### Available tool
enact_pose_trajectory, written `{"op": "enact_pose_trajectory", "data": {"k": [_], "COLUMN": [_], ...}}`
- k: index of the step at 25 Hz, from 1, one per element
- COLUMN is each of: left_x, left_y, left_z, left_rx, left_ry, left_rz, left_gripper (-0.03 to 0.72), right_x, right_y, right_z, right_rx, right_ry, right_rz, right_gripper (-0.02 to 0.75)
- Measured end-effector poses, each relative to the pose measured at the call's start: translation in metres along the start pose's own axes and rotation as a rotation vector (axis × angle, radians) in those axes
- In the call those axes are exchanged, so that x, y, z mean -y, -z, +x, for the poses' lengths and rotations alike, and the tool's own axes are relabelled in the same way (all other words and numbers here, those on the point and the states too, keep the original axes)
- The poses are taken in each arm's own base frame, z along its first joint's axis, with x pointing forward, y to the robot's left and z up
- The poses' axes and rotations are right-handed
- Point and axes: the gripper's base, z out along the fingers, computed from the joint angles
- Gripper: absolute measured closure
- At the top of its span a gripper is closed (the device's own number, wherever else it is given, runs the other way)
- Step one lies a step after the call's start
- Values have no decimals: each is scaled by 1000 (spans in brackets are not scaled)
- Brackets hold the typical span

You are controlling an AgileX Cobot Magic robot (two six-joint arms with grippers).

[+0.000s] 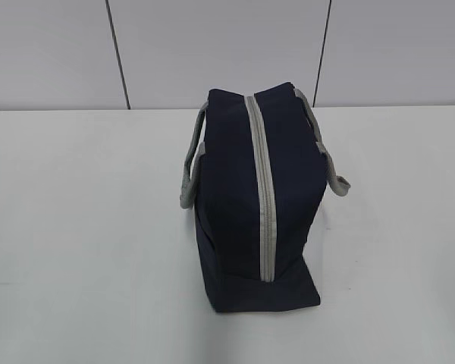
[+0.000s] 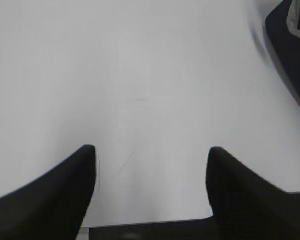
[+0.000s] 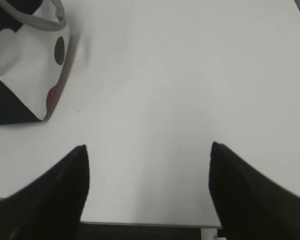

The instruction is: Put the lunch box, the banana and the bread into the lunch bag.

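Observation:
The navy lunch bag (image 1: pixel 250 197) stands in the middle of the white table with its grey zipper (image 1: pixel 262 189) shut along the top and grey handles hanging at both sides. Its corner shows in the left wrist view as the lunch bag (image 2: pixel 290 55) at the top right, and its white printed side panel as the lunch bag (image 3: pixel 25 65) at the top left of the right wrist view. My left gripper (image 2: pixel 152 150) is open over bare table near the front edge. My right gripper (image 3: pixel 149 147) is open too, with nothing between its fingers. The lunch box, banana and bread are out of view.
The white table (image 1: pixel 76 250) spreads to both sides of the bag. A grey panelled wall (image 1: pixel 212 45) stands behind it. The table's front edge (image 3: pixel 150 222) runs just under both grippers.

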Motion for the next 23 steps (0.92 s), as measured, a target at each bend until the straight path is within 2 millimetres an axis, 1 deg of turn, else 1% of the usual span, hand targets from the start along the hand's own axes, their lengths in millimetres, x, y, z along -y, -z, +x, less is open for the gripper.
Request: {"op": "enact_pose_trajectory", "data": {"k": [11,23], "left_x": [-2,-1], "left_y": [16,17], "left_z": [12,13], "left_rx": [118,122], "left_ry": [62,79], "left_rz": [-69,-98], "left_gripper": [211,227], "right_x": [0,0], "right_y": [1,1], "right_z": [1,1], "right_rx": [9,9], "right_ry": [0,0], "right_rz": [0,0], "right_gripper": [169,169]}}
